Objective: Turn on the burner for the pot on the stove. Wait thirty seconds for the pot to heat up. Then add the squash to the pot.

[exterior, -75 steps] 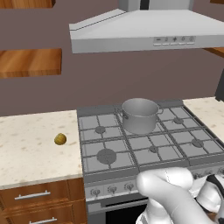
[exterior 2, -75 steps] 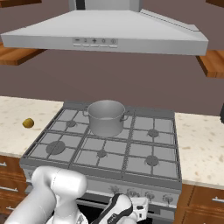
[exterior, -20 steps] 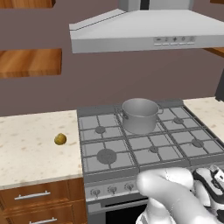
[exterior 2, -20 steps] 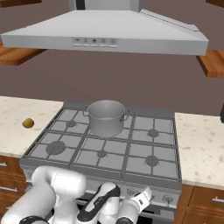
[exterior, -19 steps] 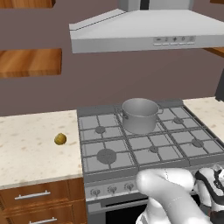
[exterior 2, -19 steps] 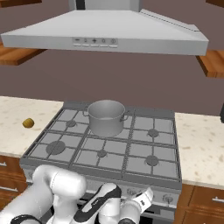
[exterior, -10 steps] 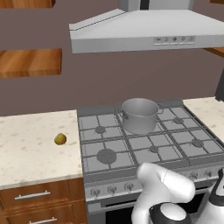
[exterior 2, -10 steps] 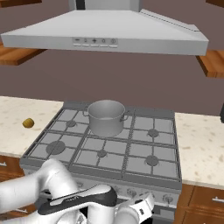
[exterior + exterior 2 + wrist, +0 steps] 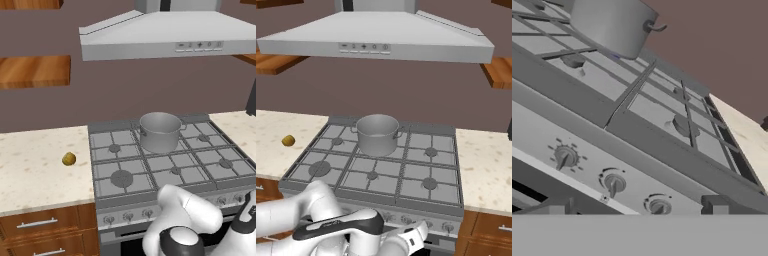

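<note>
**Ana:** Knobs first, I'd say. The end effector sits low in front of the stove, looking up along the front panel, and in the hand view three knobs lie just ahead of its tips. That fits the opening step: the burner has to be lit before anything else, so the hand is down at the control row, not up over the grates.

**Ben:** Where is the pot from there?

**Ana:** The pot stands ahead of the end effector and well above it, toward the back of the cooktop, on the middle rear grate. I see no flame under it in either base view, but the hand view shows a blue one, so I judge the burner is already on.

**Ben:** And the squash?

**Ana:** The squash lies on the tabletop well off to the left of the end effector, apart from the stove edge and untouched. It makes sense there: it only goes in after the pot has heated.

**Ben:** How far open is the end effector?

**Ana:** The two grey finger tips stand wide apart at the bottom of the hand view, one at each side of the knob row, with nothing between them. So it is spread and empty, touching no knob that I can see. Which knob serves the pot's burner I cannot tell from the panel.
</note>
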### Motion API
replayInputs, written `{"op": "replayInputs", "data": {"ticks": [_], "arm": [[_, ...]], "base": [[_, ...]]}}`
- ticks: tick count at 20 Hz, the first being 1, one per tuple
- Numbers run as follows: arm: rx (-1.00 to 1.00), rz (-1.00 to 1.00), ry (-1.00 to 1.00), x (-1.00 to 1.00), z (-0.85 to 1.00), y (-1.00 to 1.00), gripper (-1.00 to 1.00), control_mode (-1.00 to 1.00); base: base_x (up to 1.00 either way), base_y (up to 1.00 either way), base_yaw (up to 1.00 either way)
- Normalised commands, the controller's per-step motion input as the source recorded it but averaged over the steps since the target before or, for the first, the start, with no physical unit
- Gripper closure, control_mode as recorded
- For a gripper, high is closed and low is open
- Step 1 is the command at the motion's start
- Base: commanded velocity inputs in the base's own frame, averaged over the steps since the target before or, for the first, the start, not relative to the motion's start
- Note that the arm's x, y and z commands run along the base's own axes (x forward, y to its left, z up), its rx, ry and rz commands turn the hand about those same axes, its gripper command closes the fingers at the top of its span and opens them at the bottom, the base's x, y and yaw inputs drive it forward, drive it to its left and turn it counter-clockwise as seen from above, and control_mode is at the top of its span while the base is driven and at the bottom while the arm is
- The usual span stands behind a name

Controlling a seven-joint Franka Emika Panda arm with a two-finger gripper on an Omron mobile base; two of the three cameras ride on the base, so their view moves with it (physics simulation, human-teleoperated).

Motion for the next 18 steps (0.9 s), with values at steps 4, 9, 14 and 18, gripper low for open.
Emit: {"op": "replayInputs", "data": {"ticks": [4,9,14,18], "arm": [[0.0,0.0,0.0,0.0,0.0,0.0,-1.0,-1.0],[0.09,0.03,0.01,0.03,0.13,-0.2,-1.0,-1.0],[0.25,0.02,0.11,0.01,0.98,-0.11,-1.0,-1.0],[0.17,0.0,0.13,0.0,1.0,0.02,-1.0,-1.0]], "base": [[0.0,0.0,0.0],[0.0,0.0,0.0],[0.0,0.0,0.0],[0.0,0.0,0.0]]}}
